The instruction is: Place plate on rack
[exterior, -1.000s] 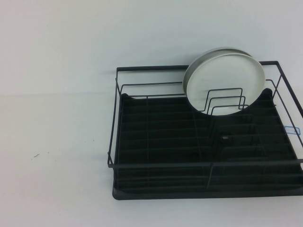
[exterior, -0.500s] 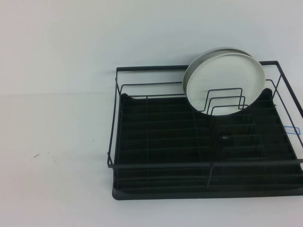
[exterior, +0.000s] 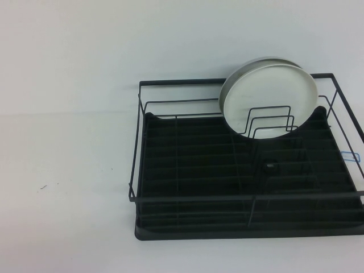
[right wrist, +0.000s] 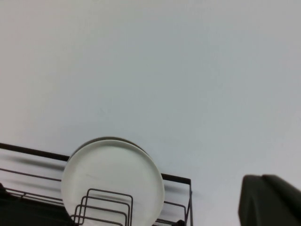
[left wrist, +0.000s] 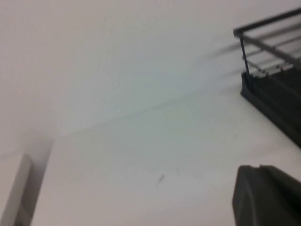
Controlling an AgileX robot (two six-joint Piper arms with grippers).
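Note:
The glossy white plate stands upright on edge in the divider loops at the back right of the black wire rack. It also shows in the right wrist view, with the rack's rear wire. My left gripper hangs over the bare table left of the rack's corner, its fingers together and empty. My right gripper is raised off the rack's far right corner, fingers together and empty. Neither arm shows in the high view.
A duller grey plate stands right behind the white one in the same loops; its rim shows in the right wrist view. A small blue clip sits on the rack's right side. White table lies left of the rack.

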